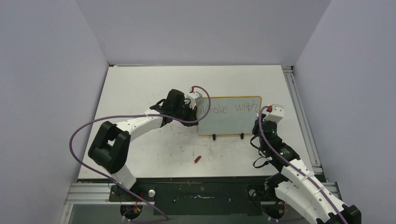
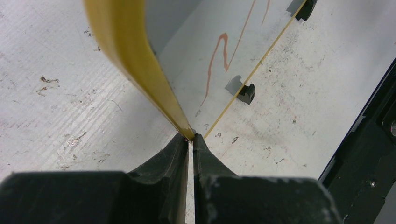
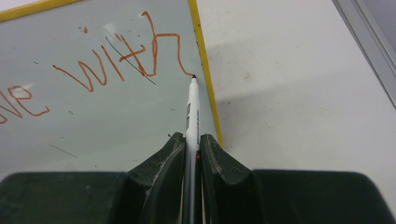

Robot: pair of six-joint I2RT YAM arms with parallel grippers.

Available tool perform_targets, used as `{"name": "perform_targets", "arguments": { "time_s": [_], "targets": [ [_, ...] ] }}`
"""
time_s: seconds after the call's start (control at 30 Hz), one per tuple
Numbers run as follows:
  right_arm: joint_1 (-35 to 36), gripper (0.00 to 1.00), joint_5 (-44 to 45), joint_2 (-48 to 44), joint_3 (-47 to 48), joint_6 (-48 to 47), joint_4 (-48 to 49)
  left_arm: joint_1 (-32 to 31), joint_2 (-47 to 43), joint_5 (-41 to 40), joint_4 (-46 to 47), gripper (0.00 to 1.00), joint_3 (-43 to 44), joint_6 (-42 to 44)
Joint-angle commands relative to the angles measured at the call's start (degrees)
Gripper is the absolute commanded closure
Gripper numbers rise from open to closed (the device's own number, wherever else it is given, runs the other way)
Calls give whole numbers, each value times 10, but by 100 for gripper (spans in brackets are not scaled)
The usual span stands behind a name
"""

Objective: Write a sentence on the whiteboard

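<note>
Nearest the arm bases a small red piece (image 1: 197,159), probably a pen cap, lies alone on the table (image 1: 154,84), well apart from both arms. Beyond it, the right hand (image 3: 190,140) is pressed together on the barrel of a slim white marker (image 3: 192,107). The pen points away from the wrist, and its dark tip touches the board at the tail of the last stroke, just inside the right frame. The left hand (image 2: 190,140) is pinching the thin yellow frame at the left end of the whiteboard (image 1: 229,122), with both fingers flat against the edge.

The whiteboard sits mid-table between the two arms, with its two black feet (image 1: 214,137) along the near edge. The sentence (image 1: 226,109) reads "Move with" so far, in reddish-orange strokes across the upper part of the face. The glossy area below is bare.

The board looks light and thin, so pen pressure would probably slide or rock it on those small feet. The frame edge is the sensible place to hold it, since that leaves the slick writing face uncovered. The marker is smooth and narrow, and a grip low on the barrel should keep the tip from wobbling. The first line has run up to the right frame, so the next word will likely have to start lower and further left.
</note>
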Motion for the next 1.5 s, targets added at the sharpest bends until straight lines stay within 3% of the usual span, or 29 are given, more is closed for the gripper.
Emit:
{"name": "perform_targets", "arguments": {
  "time_s": [0.0, 0.3, 0.9, 1.2, 1.47],
  "targets": [
    [-5, 95, 48, -25, 3, 21, -16, -1, -31, 3, 5, 96, 30, 4],
    [-6, 95, 2, -95, 35, -3, -20, 0, -23, 12, 2, 96, 32, -3],
    [-5, 95, -222, -127, 61, -28, -50, 1, -34, 26, -7, 96, 31, 20],
    [4, 95, -325, -126, 37, -19, -6, 4, -37, 25, -23, 96, 34, 19],
    [50, 95, -305, -130, -31, 36, 86, 5, -35, 32, -25, 96, 34, 13]
  ]
}}
